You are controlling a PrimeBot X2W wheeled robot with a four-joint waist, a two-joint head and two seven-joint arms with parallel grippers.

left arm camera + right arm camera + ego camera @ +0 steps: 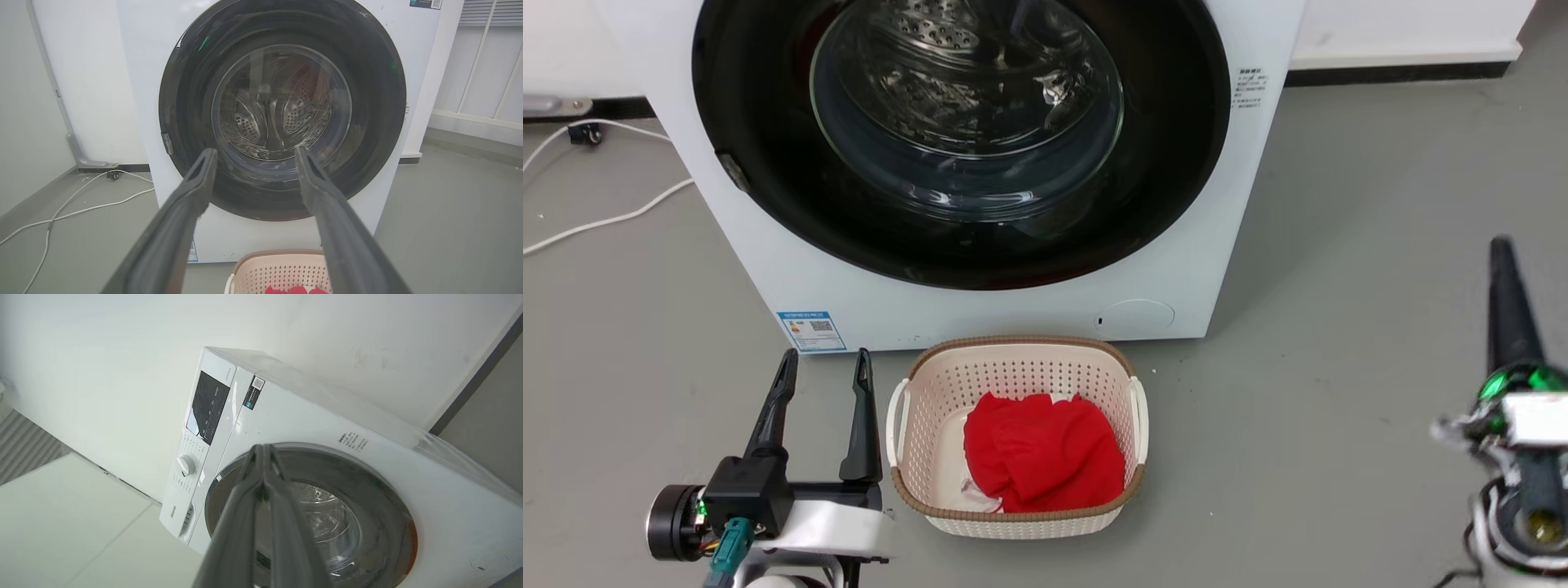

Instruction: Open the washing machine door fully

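Washing machine door point(968, 106) is shut, lying flush in the white front of the washing machine point(980, 314), which stands on the grey floor point(1339, 245). The perforated steel drum is visible through the glass bowl. My left gripper point(825, 359) hangs low before the machine's lower left corner, fingers spread wide with nothing between them, pointing toward the door and clear of it (in the left wrist view the tips frame the bottom of the glass). My right gripper point(261, 449) is off to the right, well apart from the machine, fingers pressed together and empty. A pale perforated basket point(1013, 351) stands on the floor just before the machine's bottom edge, just beside my left gripper, with a red cloth point(1041, 457) inside. A white cable point(605, 220) lies on the floor, left of the machine.
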